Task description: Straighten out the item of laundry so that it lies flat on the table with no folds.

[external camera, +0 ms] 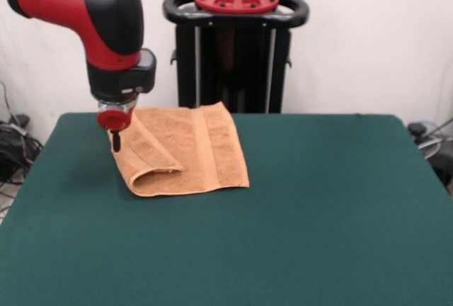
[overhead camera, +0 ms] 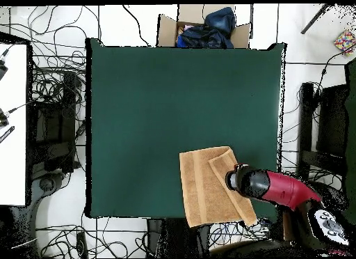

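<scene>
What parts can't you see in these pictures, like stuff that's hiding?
- Gripper, front view: too small and dark to tell whether the jaws are open or shut; overhead view: the arm covers it.
- Towel, both views: a folded flap hides the cloth underneath.
- Towel's label: not visible in either view.
- Table edge by the towel, overhead view: arm covers it.

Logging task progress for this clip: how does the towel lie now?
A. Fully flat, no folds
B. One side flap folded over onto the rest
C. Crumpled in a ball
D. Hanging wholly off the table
B. The towel rests on the table with a flap doubled over on the side under the gripper, its rolled fold edge plain in the front view.
</scene>
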